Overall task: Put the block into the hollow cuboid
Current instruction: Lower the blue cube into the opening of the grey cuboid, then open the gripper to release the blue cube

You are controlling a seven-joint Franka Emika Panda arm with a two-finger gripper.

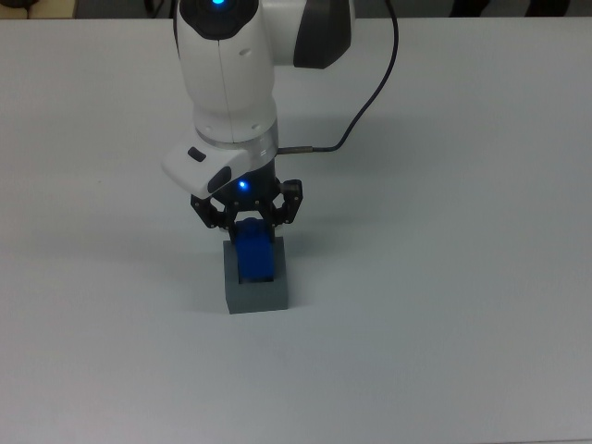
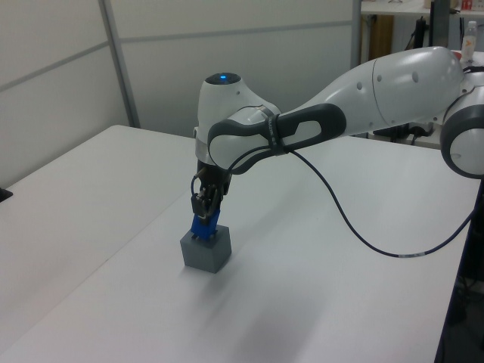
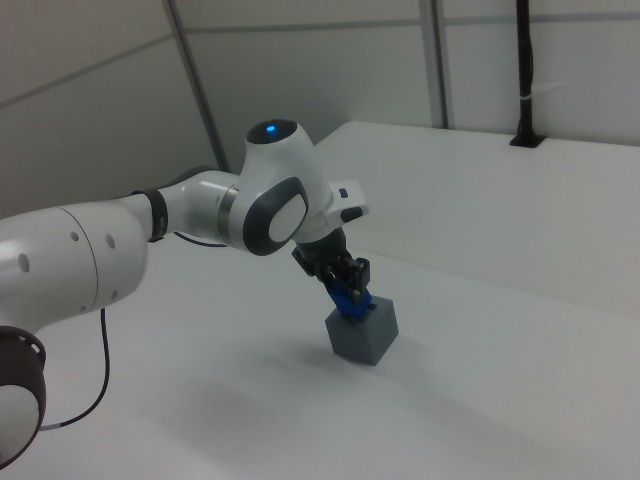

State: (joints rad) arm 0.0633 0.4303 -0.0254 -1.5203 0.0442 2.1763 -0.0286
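The block (image 1: 256, 258) is bright blue and it is held at the square recess on top of the hollow cuboid (image 1: 256, 289). Its lower end is at the rim of the recess and its upper part rises above the grey rim; in the left view the block (image 2: 203, 227) leans a little and is not fully upright. The hollow cuboid (image 2: 205, 252) is a matte grey box and it rests on the white table (image 1: 444, 305), near the middle of the table in the top view. In the right view the block (image 3: 352, 302) shows at the recess in the top of the hollow cuboid (image 3: 363, 331).

The gripper (image 1: 248, 225) is directly above the block and its black fingers close narrowly on the block's upper end, so it holds the block. A small blue light shines on the gripper body.

The white arm (image 2: 340, 106) reaches in from the left view's right. A dark cable (image 1: 370, 92) runs from the wrist toward the far side of the table in the top view.
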